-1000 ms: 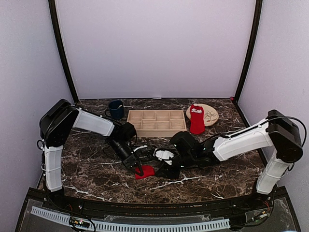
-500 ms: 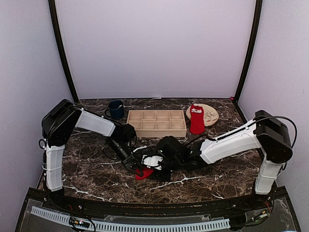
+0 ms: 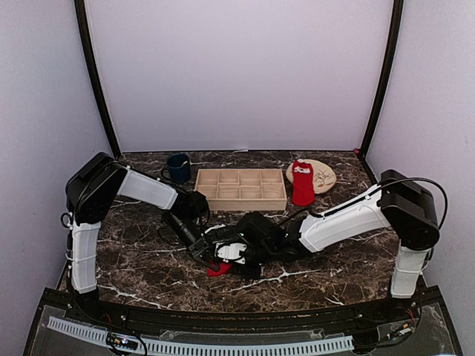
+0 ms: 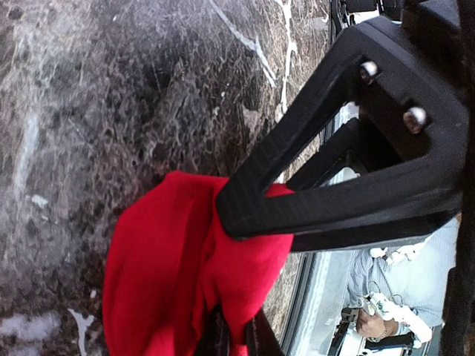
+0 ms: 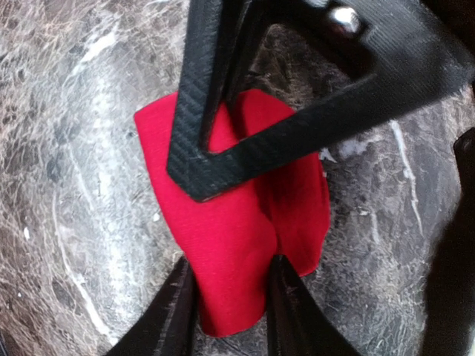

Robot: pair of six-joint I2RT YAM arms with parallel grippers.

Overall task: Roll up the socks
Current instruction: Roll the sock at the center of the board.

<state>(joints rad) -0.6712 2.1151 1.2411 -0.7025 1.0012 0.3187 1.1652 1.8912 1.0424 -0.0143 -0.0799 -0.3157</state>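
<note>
One red sock (image 3: 217, 270) lies bunched on the marble table near the front middle. It also shows in the left wrist view (image 4: 163, 267) and the right wrist view (image 5: 230, 230). My left gripper (image 3: 210, 259) is shut on a fold of it (image 4: 236, 319). My right gripper (image 3: 230, 259) meets it from the right, its fingers closing on the sock's near fold (image 5: 231, 267). Each wrist view shows the other gripper's black finger over the sock. The second red sock (image 3: 302, 184), with a white print, hangs off the tan plate at the back right.
A wooden compartment tray (image 3: 241, 199) stands at the back middle. A dark blue mug (image 3: 178, 167) is to its left, and a round tan plate (image 3: 323, 176) is to its right. Both arms cross low over the table's middle.
My right arm has moved slightly left and its gripper has turned a little at the sock beside my left gripper. The left gripper has stayed on the sock.
</note>
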